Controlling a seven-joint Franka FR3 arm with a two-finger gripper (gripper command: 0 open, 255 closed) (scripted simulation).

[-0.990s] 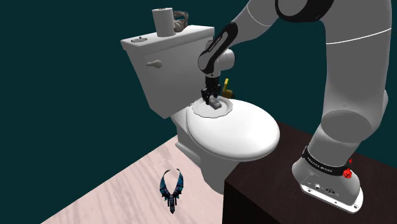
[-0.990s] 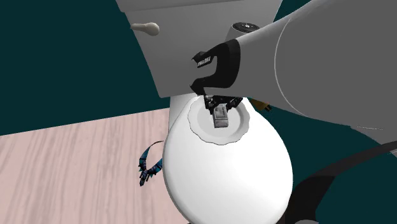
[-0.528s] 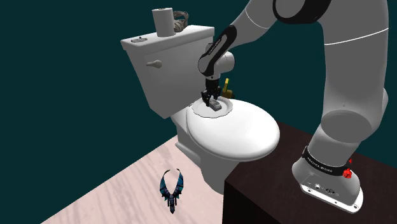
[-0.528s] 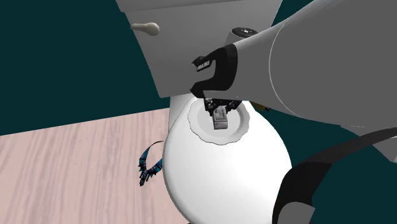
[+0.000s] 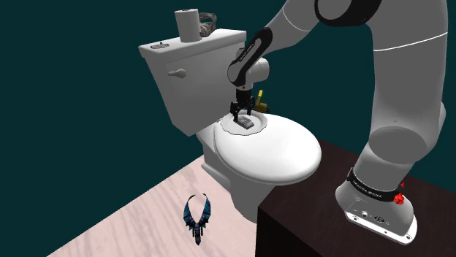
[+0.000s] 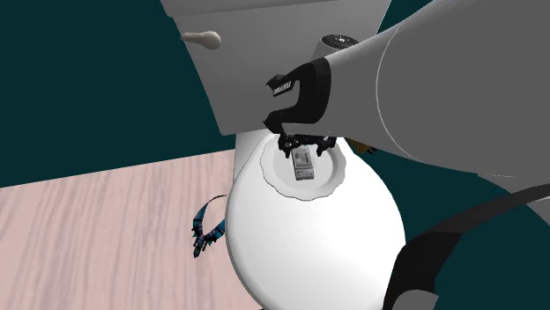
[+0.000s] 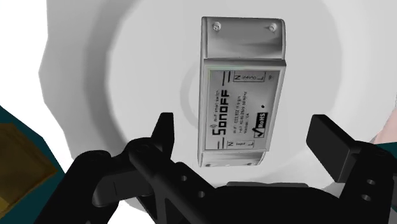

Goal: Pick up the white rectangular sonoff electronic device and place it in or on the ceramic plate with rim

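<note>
One dark box, the stand (image 5: 307, 226), sits nearest us in the shoulder view, well short of the plate (image 5: 228, 125). The white arm (image 5: 409, 95) rises from it and bends over towards that plate. On the pale wood-grain floor (image 5: 124, 226), below the plate and towards the shoulder view's left, we see a blue-and-dark looped thing (image 5: 197, 215) lying well apart from everything else.

Next comes the toilet's shut white lid (image 5: 270, 150). The plate rests on the lid's back part, and its scalloped rim is plain in the second exterior view. The Sonoff device (image 7: 242, 89), a pale grey-white rectangle with printed lettering, lies flat in the middle of the plate.

The black hand (image 7: 245, 127) hangs just above the plate, pointing down at it. Its fingers (image 7: 162, 137) are spread wide, one on each side of the device's near end. We see bare plate between each finger and the device, so the hand is released and grasps nothing.

A small yellow thing (image 5: 259, 101) stands just beyond the plate's rim. Behind the plate is the white tank (image 5: 194, 80) with its flush handle (image 5: 177, 73). A white roll (image 5: 188, 23) stands on the tank's top, and the teal wall (image 5: 73, 109) lies farthest back.
</note>
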